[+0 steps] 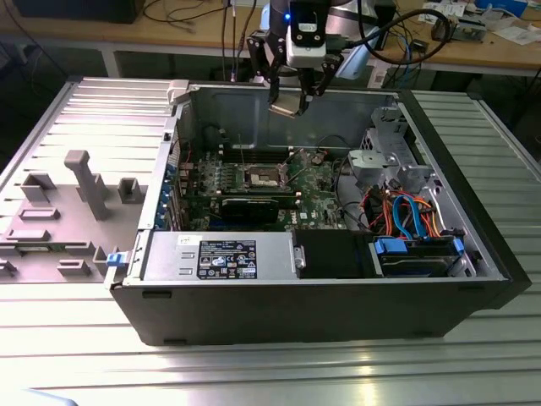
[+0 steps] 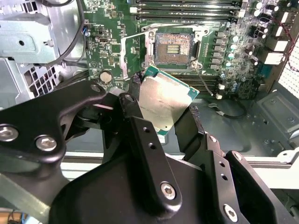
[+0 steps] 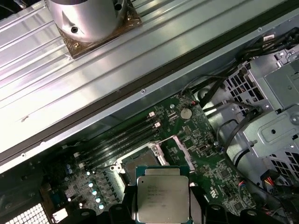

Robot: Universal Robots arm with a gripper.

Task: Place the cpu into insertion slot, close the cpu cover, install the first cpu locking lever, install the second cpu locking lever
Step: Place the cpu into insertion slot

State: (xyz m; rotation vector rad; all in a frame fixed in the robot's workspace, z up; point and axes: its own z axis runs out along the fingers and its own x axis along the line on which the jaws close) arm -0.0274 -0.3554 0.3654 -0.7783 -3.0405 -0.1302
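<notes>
cpu [image 2: 164,100] pinched at opposite edges by end effector [image 2: 161,112], silver face tilted, high above insertion slot [image 2: 174,48]

No print can be read. On the power supply [image 1: 275,254] face: a dark label [image 1: 226,258] with rows of tiny white marks, and a small white sticker [image 1: 184,241] just beside that label toward the exterior view's left. The cpu [image 3: 162,193] top carries faint engraved lines, characters undecipherable.

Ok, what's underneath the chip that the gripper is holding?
The chip hangs above the green motherboard. In the first wrist view it covers part of the open socket; the board hidden behind it cannot be seen.
</notes>
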